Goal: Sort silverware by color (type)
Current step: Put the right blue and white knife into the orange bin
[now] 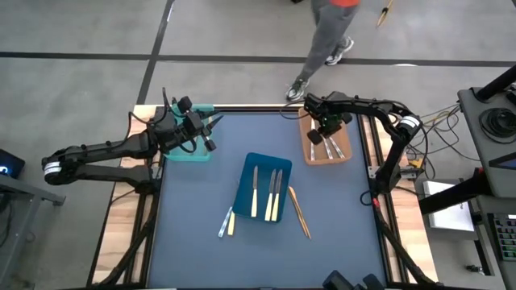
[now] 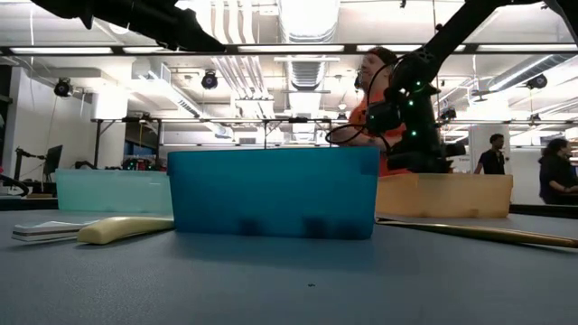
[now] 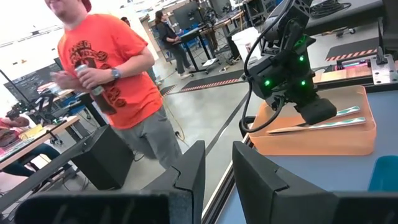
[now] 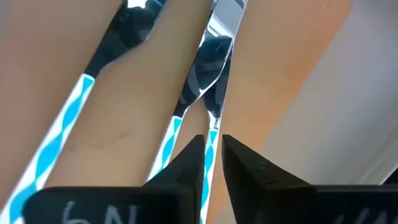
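Orange T-shirt (image 3: 102, 59): dark printed graphic, wording unreadable.
Right gripper (image 4: 211, 155) body: white handwritten marks, unreadable.

Trays, table and people around the work area

A blue tray (image 1: 245, 187) is set mid-table on the dark mat (image 1: 193, 242), a teal tray (image 1: 192, 153) at the far left corner, an orange tray (image 1: 310, 155) at the far right; a person in an orange shirt (image 3: 102, 68) is seen beyond, holding what may be a can (image 3: 87, 76)
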Controlling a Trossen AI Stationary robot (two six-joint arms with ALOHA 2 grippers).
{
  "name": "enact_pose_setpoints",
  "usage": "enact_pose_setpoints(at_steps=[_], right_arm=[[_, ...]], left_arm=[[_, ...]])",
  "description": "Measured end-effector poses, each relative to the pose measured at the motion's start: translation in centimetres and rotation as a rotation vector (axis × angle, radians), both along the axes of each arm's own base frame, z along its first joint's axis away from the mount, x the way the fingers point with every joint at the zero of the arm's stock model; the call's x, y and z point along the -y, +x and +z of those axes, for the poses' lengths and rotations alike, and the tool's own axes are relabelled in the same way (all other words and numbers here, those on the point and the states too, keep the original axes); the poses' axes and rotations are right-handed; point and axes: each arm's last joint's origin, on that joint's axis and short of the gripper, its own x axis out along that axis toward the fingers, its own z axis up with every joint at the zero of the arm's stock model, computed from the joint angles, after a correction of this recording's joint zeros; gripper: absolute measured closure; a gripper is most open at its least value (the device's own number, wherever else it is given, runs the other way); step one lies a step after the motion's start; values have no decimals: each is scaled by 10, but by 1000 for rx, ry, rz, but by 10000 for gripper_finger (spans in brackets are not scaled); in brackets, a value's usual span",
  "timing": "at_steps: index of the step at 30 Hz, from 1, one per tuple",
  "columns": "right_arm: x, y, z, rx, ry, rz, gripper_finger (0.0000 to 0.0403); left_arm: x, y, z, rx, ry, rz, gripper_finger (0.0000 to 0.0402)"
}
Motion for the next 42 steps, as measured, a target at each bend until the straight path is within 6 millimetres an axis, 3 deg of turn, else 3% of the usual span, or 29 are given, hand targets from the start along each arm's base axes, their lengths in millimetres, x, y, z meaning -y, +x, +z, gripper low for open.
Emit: enact_pose_setpoints(at_steps=[10,30,35,42], right_arm=[[-2,-2,-7,-22,28,67,321],[-3,-2,-12,-23,38,167,329],[-3,-2,-11,-10,18,84,344],[-3,-2,-11,-13,19,74,292]], left_arm=[[0,0,-1,-6,0,0,338],[0,0,-1,-9,-1,-1,338],[0,0,-1,-16,2,0,338],[0,0,-2,-17,1,-1,338]])
